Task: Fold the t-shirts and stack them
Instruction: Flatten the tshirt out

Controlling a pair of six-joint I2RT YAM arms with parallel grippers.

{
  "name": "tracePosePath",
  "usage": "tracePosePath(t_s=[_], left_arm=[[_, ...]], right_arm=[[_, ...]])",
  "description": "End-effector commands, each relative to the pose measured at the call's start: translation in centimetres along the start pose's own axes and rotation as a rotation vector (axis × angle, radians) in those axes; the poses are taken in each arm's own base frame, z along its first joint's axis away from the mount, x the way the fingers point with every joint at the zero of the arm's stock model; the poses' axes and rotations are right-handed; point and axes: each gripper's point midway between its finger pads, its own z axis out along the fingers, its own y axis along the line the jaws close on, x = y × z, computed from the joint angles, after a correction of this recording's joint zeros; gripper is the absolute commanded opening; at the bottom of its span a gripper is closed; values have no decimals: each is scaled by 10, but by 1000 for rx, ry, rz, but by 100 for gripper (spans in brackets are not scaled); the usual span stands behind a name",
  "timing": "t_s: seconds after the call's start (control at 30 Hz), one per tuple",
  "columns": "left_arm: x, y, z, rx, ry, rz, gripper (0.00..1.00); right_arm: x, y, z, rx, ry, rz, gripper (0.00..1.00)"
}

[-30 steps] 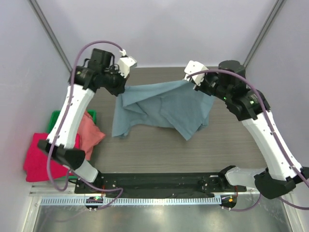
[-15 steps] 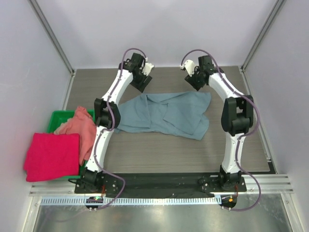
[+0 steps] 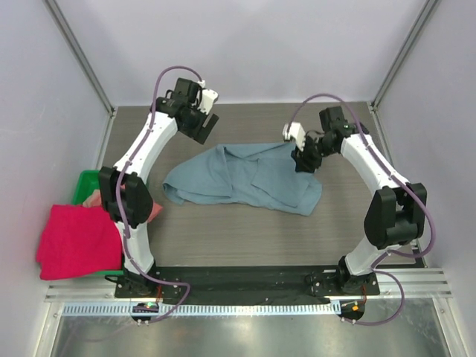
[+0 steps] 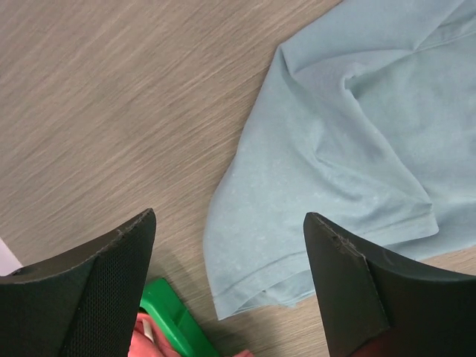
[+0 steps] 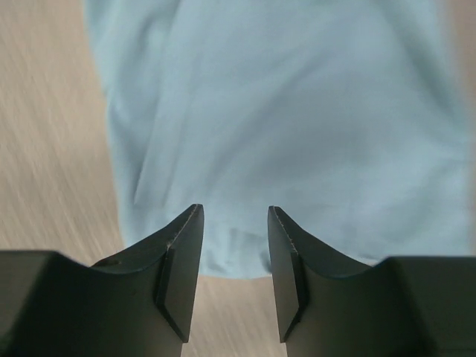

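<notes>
Your slate-blue soft cloth t-shirt (image 3: 245, 178) lies rumpled and unfolded mid-counter (image 3: 223, 230). The left end effector (image 3: 202, 128), at 11 o'clock, gapes empty. The right end effector (image 5: 234, 212), at 2 o'clock, stands parted above the cloth. The crimson-pink cloth t-shirt (image 3: 74, 242) waits at 8 o'clock, so folding seems barely begun.

— Where do the shirts lie?
— I see the slate-blue t-shirt (image 3: 245, 177) unfolded and rumpled on the wooden table (image 3: 223, 230), stretched left to right; the crimson-pink t-shirt (image 3: 74, 242) sits at the far left, folded into a flat rough square.
— And the salmon one?
— I only get a sliver of the salmon-pink t-shirt (image 3: 93, 199), just beyond the crimson one; its shape I cannot tell.
</notes>
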Motion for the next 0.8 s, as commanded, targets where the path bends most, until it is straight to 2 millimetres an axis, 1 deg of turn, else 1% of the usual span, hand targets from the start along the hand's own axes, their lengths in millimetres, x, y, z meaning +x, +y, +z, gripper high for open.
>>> tracePosePath(t_s=[0.0, 0.03, 0.07, 0.1, 0.13, 0.17, 0.2, 0.27, 0.33, 0.37, 0.53, 0.63, 0.77], left_arm=[[7, -8, 20, 37, 38, -39, 81], [7, -8, 23, 39, 38, -48, 80], [4, -9, 24, 48, 33, -50, 80], [4, -9, 25, 50, 32, -52, 80], [3, -10, 26, 52, 33, -54, 80], [3, -11, 28, 56, 37, -59, 80], [3, -10, 29, 55, 39, -62, 80], [5, -12, 30, 60, 43, -64, 80], [6, -12, 31, 60, 44, -70, 80], [10, -14, 32, 63, 55, -70, 80], [15, -15, 34, 65, 62, -82, 79], [16, -15, 33, 62, 63, -79, 79], [17, -13, 32, 52, 64, -72, 79]], right_arm=[[49, 47, 18, -164, 75, -152, 45], [50, 43, 22, -136, 67, -204, 46], [52, 43, 24, -129, 64, -241, 47], [61, 50, 30, -143, 67, -282, 46], [55, 47, 33, -118, 51, -332, 47], [56, 48, 36, -115, 49, -352, 46], [60, 53, 41, -123, 53, -363, 46], [53, 58, 47, -127, 45, -404, 46], [55, 64, 51, -140, 49, -428, 45], [54, 69, 53, -148, 47, -438, 45], [63, 76, 58, -169, 71, -437, 44], [68, 77, 57, -172, 91, -446, 43], [70, 81, 52, -184, 99, -472, 43]])
